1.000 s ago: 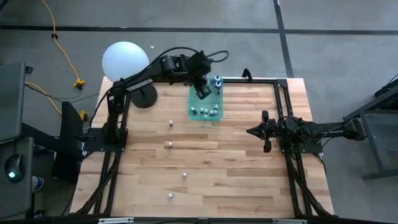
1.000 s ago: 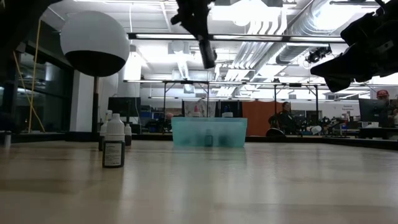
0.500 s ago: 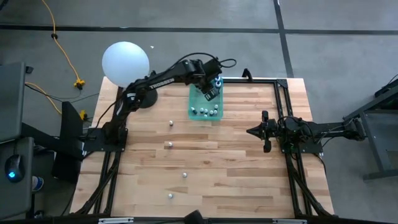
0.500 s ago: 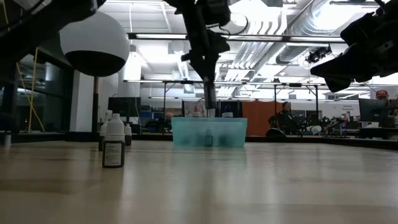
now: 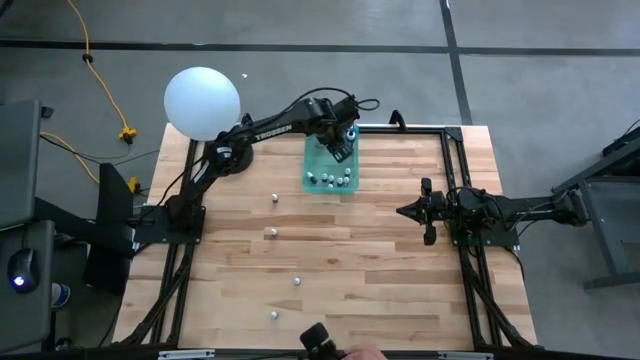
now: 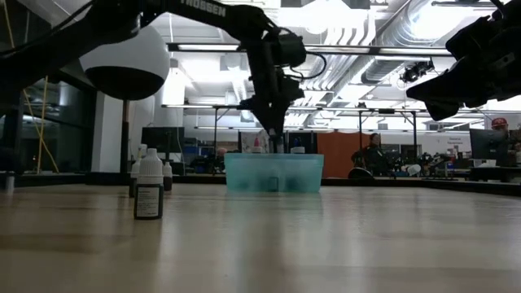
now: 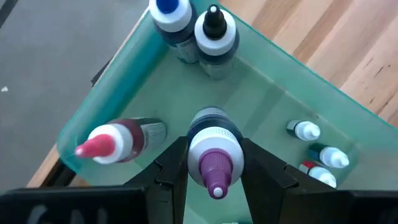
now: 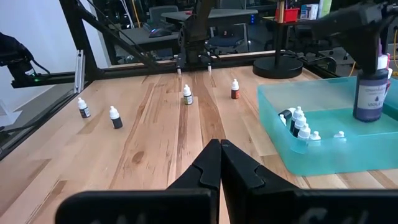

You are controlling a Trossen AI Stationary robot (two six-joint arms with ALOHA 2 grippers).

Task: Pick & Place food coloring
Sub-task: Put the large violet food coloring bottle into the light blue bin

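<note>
My left gripper [image 7: 214, 163] is shut on a dark bottle with a white collar and purple cap [image 7: 214, 158], over the far end of the teal bin [image 5: 312, 160]. The right wrist view shows that bottle [image 8: 371, 93] upright with its lower end inside the bin. Inside the bin stand a blue-capped [image 7: 169, 14] and a black-capped bottle [image 7: 215, 30]; a red one [image 7: 118, 140] stands upright too, and several tiny bottles [image 7: 306, 130] cluster at the near end. Tiny white-capped bottles [image 5: 271, 232] stand on the table. My right gripper [image 5: 405, 211] waits shut at the table's right. My left gripper pinches the purple-capped bottle at its neck, just under the white collar [image 7: 211, 138], with one finger [image 7: 171, 167] on each side. The fingers come from above, pointing down. The bottle hangs upright below them, its body inside the bin; whether it rests on the bin's floor I cannot tell.
A large white ball on a dark stand [image 5: 202, 102] sits at the table's far left corner. Black frame rails [image 5: 450, 170] run along the table's sides. A dark object and a hand [image 5: 325, 342] show at the near edge. Bare wood lies between the bin and my right arm.
My left gripper, still shut on the purple-capped bottle, has come down from above the bin and shifted a little to the right, so the bottle now reaches into the bin. A dark object with a hand has come in at the table's near edge.
</note>
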